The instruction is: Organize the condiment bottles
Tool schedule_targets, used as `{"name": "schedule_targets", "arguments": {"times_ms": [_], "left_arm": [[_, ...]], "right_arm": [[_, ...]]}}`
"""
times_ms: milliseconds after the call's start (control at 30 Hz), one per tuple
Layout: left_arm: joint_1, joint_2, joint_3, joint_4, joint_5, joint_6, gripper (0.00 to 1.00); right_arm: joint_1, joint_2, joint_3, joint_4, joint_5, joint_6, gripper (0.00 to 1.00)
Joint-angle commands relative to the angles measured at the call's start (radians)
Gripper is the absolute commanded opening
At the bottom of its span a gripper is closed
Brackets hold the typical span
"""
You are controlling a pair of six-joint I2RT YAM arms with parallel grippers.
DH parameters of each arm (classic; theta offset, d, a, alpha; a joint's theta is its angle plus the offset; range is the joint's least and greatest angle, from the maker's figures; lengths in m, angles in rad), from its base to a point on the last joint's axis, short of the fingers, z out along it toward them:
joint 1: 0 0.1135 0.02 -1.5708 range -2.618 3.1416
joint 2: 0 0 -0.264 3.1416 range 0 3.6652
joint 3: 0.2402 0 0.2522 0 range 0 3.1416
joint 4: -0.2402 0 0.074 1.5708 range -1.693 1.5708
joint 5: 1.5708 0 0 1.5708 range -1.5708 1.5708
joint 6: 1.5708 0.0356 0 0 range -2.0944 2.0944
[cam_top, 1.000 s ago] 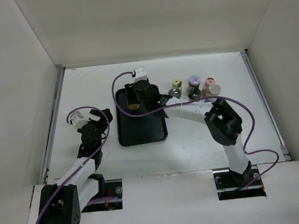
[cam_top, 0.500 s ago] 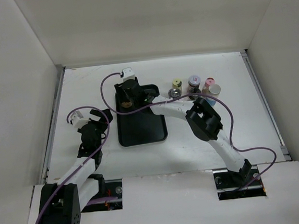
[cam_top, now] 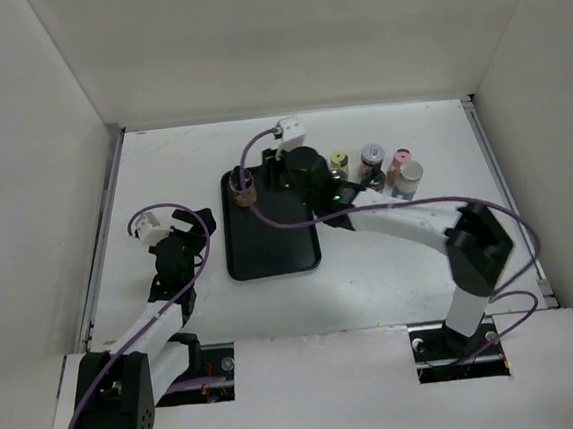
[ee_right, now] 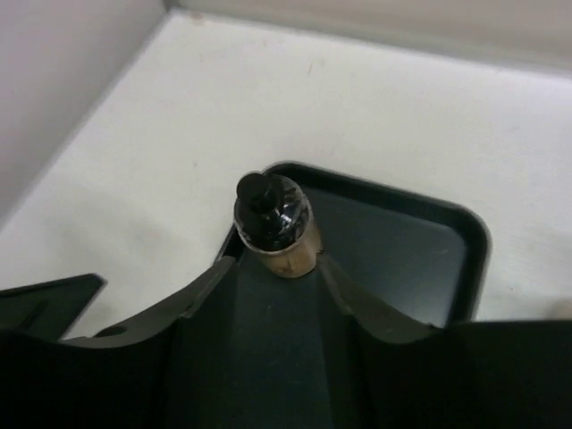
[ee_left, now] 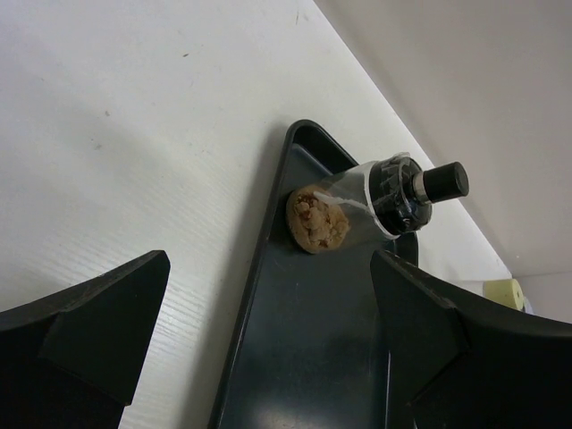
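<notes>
A condiment bottle (cam_top: 245, 188) with brown contents and a black cap stands upright in the far-left corner of the black tray (cam_top: 270, 251). From the right wrist the bottle (ee_right: 273, 223) stands just beyond my right gripper (ee_right: 275, 279), whose jaws are a little apart with only tray floor between them. From above, the right gripper (cam_top: 267, 181) is just right of the bottle. My left gripper (cam_top: 189, 223) hovers left of the tray, open and empty. Its own view shows the left gripper (ee_left: 268, 295), the bottle (ee_left: 357, 204) and the tray (ee_left: 304, 357).
Several more bottles stand in a cluster right of the tray: a yellow-capped one (cam_top: 339, 159), a dark-capped one (cam_top: 372, 155), a pink-capped one (cam_top: 400, 157) and a pale-capped one (cam_top: 410, 173). The right arm (cam_top: 408, 224) stretches across in front of them. White walls enclose the table.
The right gripper held the bottle over the tray's far-left corner, then drew back to the right and left it standing there. The left arm has not moved.
</notes>
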Motion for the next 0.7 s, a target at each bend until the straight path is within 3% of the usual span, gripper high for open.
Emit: {"name": "schedule_targets", "arguments": {"times_ms": [0,67,133,200,300,400,667], "left_arm": [[-0.001,-0.014,-0.008,0.047,-0.004,-0.006,1.0],[0.001,-0.003,-0.005,0.049,0.005,-0.011,1.0],[-0.008,-0.002,-0.002,0.051,0.008,-0.012,1.0],[-0.016,0.008,0.0,0.054,-0.005,-0.008,1.0],[-0.013,0.034,0.003,0.064,0.002,-0.012,1.0],[-0.019,0.02,0.003,0.064,0.002,-0.008,1.0],[-0.03,0.037,0.01,0.066,0.004,-0.003,1.0]], "right_arm": [[-0.061,-0.246,-0.193,0.148,0.041,0.025,0.37],[-0.107,-0.352,-0.316,0.129,0.087,0.04,0.32],[-0.148,-0.419,-0.402,0.103,0.119,0.055,0.34],[-0.192,-0.466,-0.473,0.073,0.133,0.074,0.45],[-0.239,-0.48,-0.517,0.045,0.11,0.088,0.7],[-0.237,-0.442,-0.508,0.048,0.075,0.065,0.85],[-0.234,-0.306,-0.441,0.105,0.07,0.013,0.95]]}}
